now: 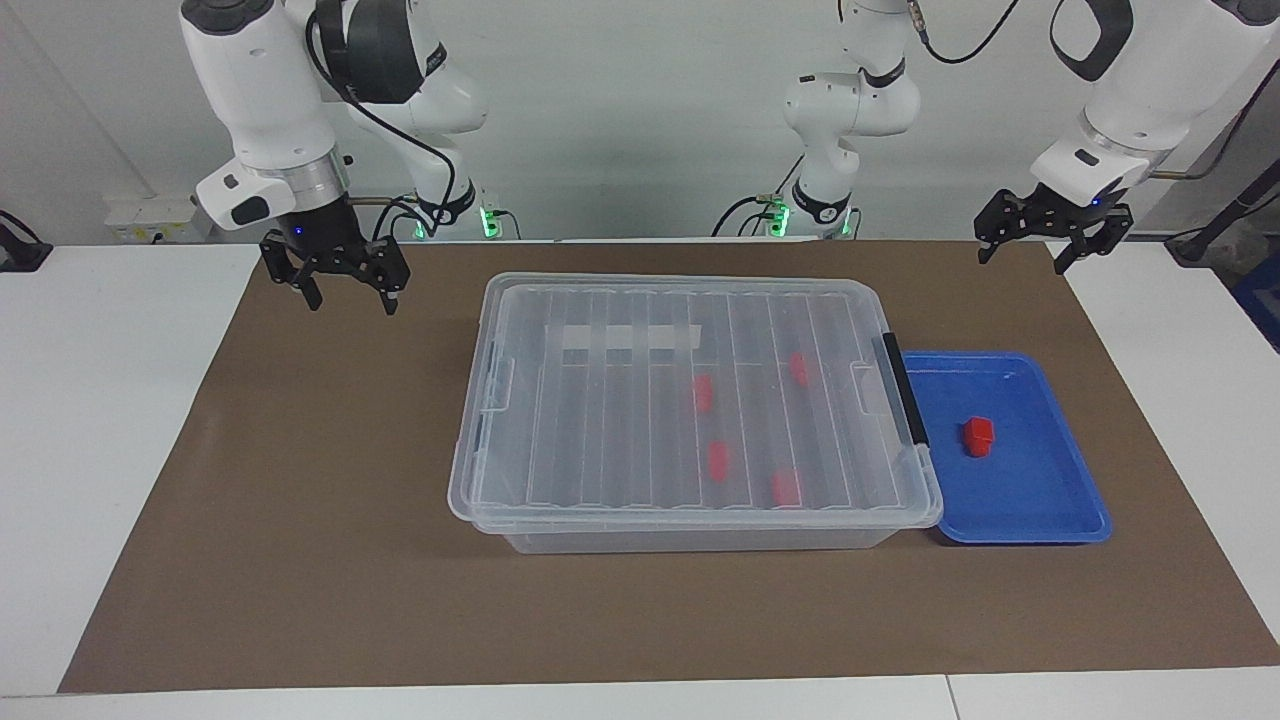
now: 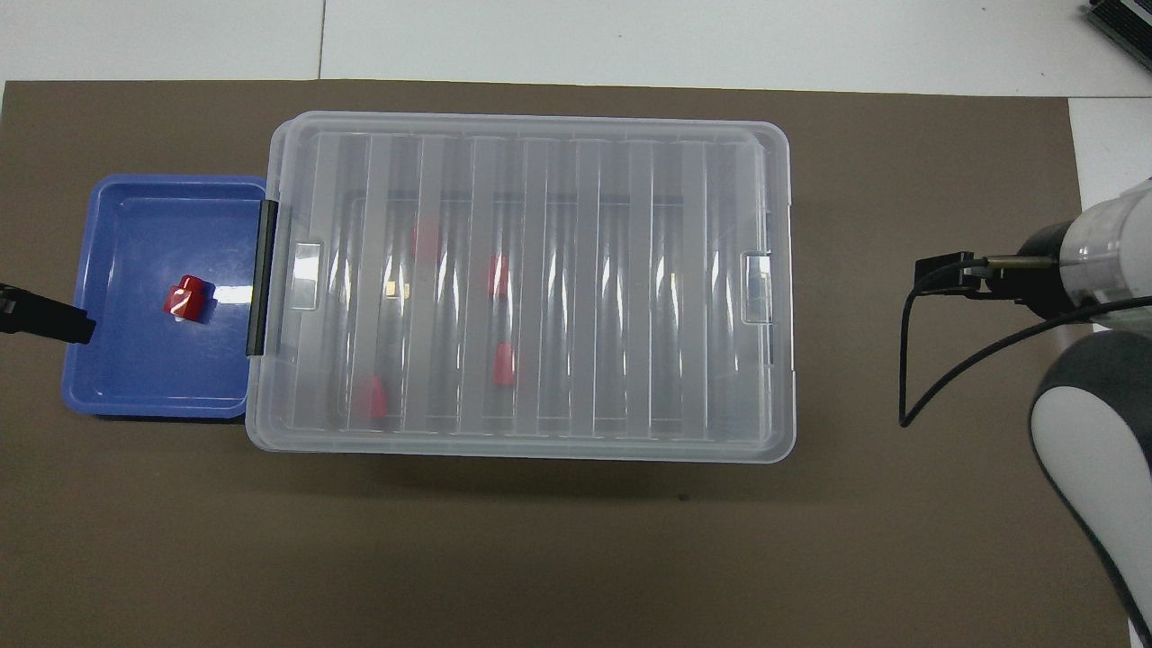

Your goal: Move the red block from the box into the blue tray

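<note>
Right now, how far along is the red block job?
Done: one small red plastic block lies in the shallow blue plastic tray, and the clear plastic box has its lid on. In hand: nothing; both the left tool and right tool hang open. Left: nothing obvious.
</note>
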